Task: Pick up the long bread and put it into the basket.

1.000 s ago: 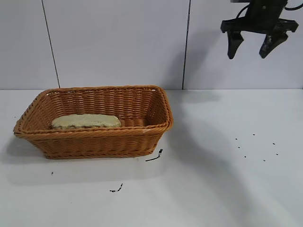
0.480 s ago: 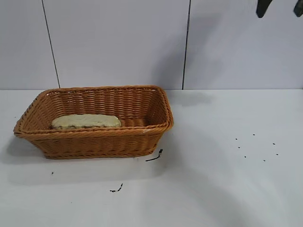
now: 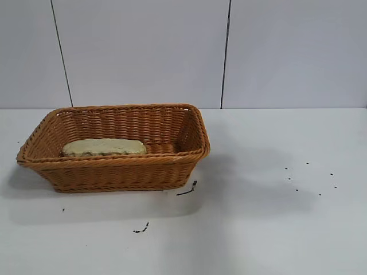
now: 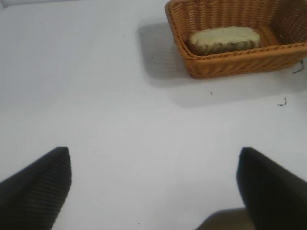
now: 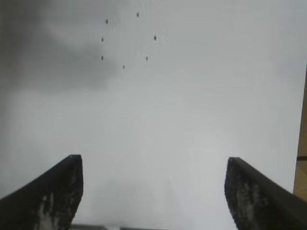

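Saw neither arm nor gripper in the exterior view. Caught only the two dark fingers of the left gripper in the left wrist view, both cut off by the frame's edge, wide apart, holding nothing. Same for the right gripper: fingertips only, cropped. Lost the lower part of the long bread behind the near wall of the basket. Found the basket's far end clipped in the left wrist view. Could not identify the tiny dark specks on the table.
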Controlling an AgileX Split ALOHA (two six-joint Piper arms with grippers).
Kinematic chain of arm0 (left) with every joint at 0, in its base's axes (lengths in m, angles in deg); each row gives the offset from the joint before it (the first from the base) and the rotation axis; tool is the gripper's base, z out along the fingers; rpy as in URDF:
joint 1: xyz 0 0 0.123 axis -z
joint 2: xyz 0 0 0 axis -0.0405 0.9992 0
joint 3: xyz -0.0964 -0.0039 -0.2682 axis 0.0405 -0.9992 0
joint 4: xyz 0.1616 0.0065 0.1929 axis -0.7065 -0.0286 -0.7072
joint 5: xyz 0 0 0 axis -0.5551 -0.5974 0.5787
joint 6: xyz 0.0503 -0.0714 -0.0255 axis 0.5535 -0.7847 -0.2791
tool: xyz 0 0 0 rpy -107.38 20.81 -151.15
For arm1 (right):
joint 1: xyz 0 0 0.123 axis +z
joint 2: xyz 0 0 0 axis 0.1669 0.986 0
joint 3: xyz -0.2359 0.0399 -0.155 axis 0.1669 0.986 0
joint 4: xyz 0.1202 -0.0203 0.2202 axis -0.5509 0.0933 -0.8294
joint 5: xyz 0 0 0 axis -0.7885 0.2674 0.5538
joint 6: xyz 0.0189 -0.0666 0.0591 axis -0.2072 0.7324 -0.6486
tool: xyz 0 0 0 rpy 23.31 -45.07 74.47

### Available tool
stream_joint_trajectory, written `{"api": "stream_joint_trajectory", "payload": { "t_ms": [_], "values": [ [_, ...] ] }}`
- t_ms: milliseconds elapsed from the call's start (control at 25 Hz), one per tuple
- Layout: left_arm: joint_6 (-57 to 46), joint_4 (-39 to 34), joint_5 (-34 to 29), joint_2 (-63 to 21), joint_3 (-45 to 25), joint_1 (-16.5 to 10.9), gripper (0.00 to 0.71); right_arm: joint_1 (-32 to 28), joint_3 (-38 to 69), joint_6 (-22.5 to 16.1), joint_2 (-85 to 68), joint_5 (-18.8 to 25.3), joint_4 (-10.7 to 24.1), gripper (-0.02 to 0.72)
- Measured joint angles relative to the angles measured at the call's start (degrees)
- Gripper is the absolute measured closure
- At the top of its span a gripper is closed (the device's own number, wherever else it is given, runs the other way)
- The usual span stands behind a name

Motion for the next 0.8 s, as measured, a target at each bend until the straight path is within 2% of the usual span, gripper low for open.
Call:
{"api": "stream_joint_trajectory", "payload": {
  "t_ms": [160,320,400,800],
  "values": [
    [0.0,0.0,0.0,0.0,0.0,0.0,0.014,0.0,8.42,0.4,-16.23,-2.19,-0.64,0.146],
    [0.0,0.0,0.0,0.0,0.0,0.0,0.014,0.0,10.19,-0.35,-28.66,-6.12,-1.76,0.146],
    [0.0,0.0,0.0,0.0,0.0,0.0,0.014,0.0,11.19,-1.3,-33.58,-6.67,-2.48,0.146],
    [0.0,0.0,0.0,0.0,0.0,0.0,0.014,0.0,11.74,-2.16,-39.16,-6.76,-2.94,0.146]
  ]
}}
